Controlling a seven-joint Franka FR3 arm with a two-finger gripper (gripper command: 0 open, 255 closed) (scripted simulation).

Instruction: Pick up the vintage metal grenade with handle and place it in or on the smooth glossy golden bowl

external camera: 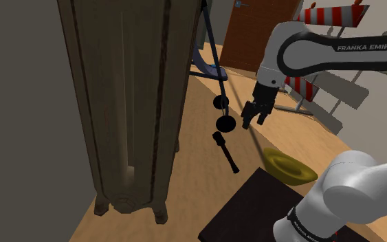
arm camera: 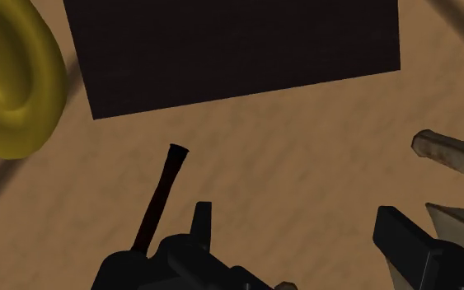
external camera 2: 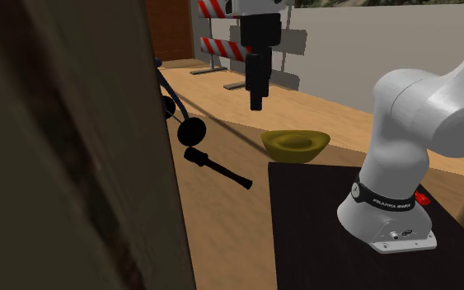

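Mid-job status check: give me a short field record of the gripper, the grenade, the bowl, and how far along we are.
gripper: open, empty, raised above the floor
grenade: black, long handle, lying on the wooden floor, untouched
bowl: golden, on the floor by the black stand, nothing seen in it
grenade to bowl: apart, not touching
grenade to gripper: handle beside one finger, not between them
progress: pick not yet done
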